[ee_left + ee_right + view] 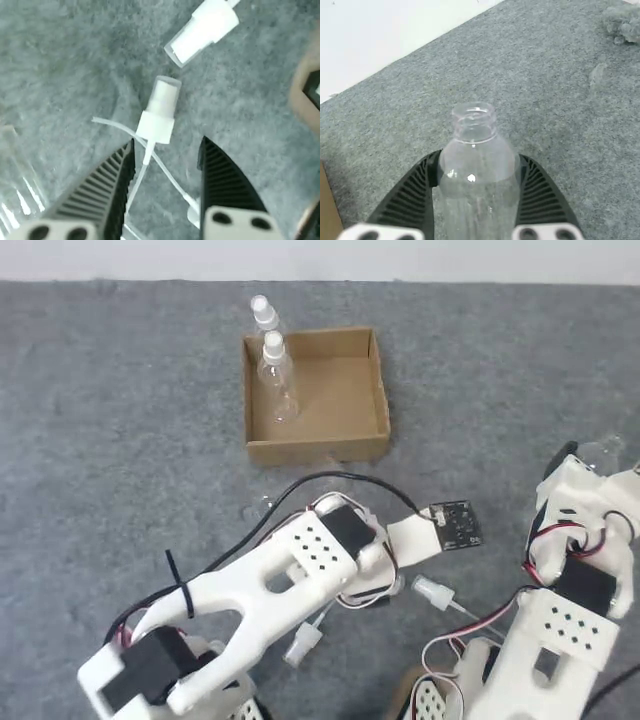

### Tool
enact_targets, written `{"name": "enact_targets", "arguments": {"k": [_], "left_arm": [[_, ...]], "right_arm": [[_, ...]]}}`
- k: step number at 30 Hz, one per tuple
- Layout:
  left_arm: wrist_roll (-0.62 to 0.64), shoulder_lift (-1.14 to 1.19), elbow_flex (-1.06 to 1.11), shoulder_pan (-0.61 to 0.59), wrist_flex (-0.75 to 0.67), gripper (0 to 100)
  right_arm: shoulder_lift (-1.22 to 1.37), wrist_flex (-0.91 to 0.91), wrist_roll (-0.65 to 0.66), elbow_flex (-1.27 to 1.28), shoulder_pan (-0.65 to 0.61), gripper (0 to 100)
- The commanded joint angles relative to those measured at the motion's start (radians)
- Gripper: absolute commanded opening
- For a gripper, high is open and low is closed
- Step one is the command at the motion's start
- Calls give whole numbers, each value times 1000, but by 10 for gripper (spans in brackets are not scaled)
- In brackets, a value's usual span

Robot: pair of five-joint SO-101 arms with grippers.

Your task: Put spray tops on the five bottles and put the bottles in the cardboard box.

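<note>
Left claw [167, 145], wide, straddles the tube [143, 164] of a white plastic spray top [160, 112]; pinching there could flick it. Right claw [477, 160] grips a clear plastic bottle [472, 185].

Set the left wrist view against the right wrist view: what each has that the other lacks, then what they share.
Left wrist, not right: the open left gripper over a spray top, with a second spray top beyond. Right wrist, not left: the right gripper shut on an uncapped bottle. Shared: the grey mat.
</note>
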Motion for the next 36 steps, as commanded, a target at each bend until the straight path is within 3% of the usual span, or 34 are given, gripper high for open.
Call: {"name": "enact_targets", "arguments": {"k": [1, 6, 16, 23, 30, 36], "left_arm": [[5, -43, 2, 3, -66, 196], [3, 64, -42, 3, -84, 196], [5, 333, -249, -5, 11, 191], [2, 373, -249, -5, 11, 103], [6, 364, -248, -3, 23, 81], [8, 362, -348, -5, 166, 33]], "right_arm": [[-28, -27, 21, -18, 10, 38], [-28, -27, 21, -18, 10, 38], [-28, -24, 21, -18, 10, 38], [-28, -24, 21, -18, 10, 38], [-28, -22, 21, -18, 10, 38], [-28, -22, 21, -18, 8, 38]]}}
